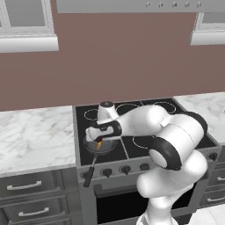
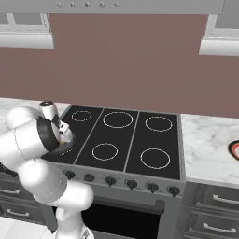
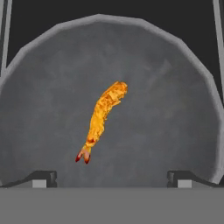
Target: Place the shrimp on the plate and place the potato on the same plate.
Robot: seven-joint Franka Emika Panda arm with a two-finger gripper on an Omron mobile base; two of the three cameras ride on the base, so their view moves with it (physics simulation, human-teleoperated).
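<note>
Shrimp in pan, tool spread wide above

Shrimp: orange-yellow, slightly curved, red tail fins; lies flat at the middle of the grey frying pan on the stove's front left burner. Plate: only its dark rim and an orange-red edge visible, on the marble counter right of the stove, well apart from the pan.

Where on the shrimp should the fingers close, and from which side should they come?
Grip the shrimp at its thicker middle, coming straight down from above. It lies flat in the pan, long and narrow, so the open fingers should likely close across its width, not along it.
</note>
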